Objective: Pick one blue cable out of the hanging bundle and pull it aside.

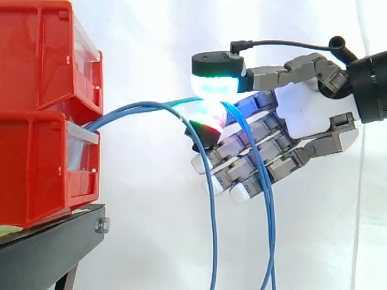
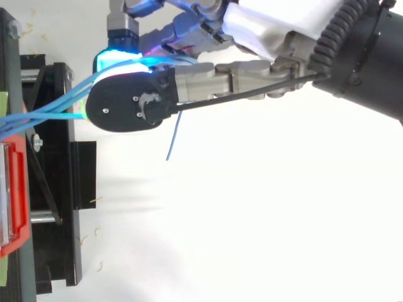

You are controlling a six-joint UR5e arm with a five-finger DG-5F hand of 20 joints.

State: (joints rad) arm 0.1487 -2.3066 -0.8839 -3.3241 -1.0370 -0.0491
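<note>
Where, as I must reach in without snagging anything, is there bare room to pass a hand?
Free: under the arch, between the red bins and the hanging blue cables; also below the hand, right of those cables. Crowded: at the fingers, where the cables are pinched and drape across them.

The blue cable is coated in smooth plastic. The red bins are made of shiny plastic, the curtain of cloth.
</note>
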